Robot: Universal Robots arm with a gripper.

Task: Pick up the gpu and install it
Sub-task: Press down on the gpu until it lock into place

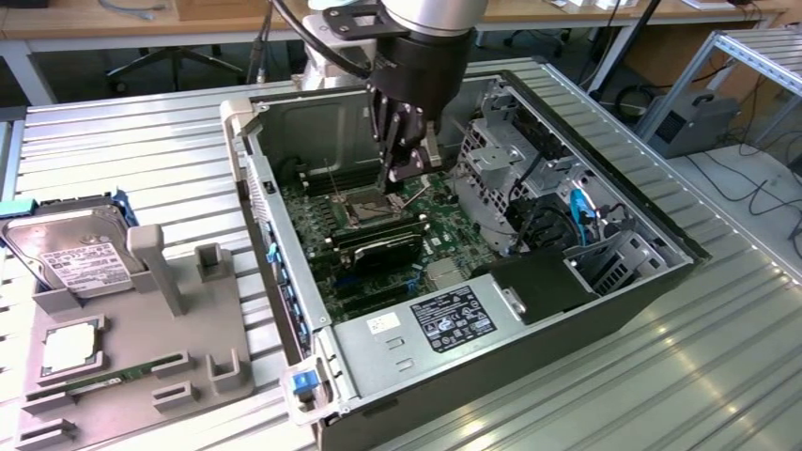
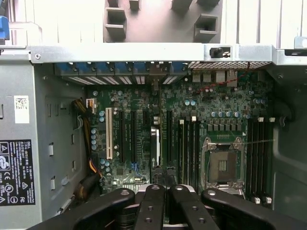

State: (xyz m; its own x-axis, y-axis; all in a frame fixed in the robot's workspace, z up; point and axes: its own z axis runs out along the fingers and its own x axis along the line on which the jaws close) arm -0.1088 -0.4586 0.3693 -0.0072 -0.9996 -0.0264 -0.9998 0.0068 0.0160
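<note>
The gpu (image 1: 376, 252) is inside the open case (image 1: 251, 178) at the centre of the exterior frame. It is a slim black card standing on edge on the green board (image 2: 216, 103), apparently in a slot. In the wrist view it appears as a thin pale strip (image 2: 154, 143) beside the long black slots. The pincer (image 1: 408, 174) hangs above the board just beyond the card, near the square metal socket (image 2: 223, 165). Its dark jointed links (image 2: 165, 191) show in the wrist view, but I cannot tell how far open it is or whether it holds anything. The card is probably light, stiff and fragile, so it is best held by its long top edge, clear of the fan. The case is dull sheet steel. A label-faced drive (image 1: 82, 254) sits at the left on the ribbed metal table (image 1: 126, 141).
</note>
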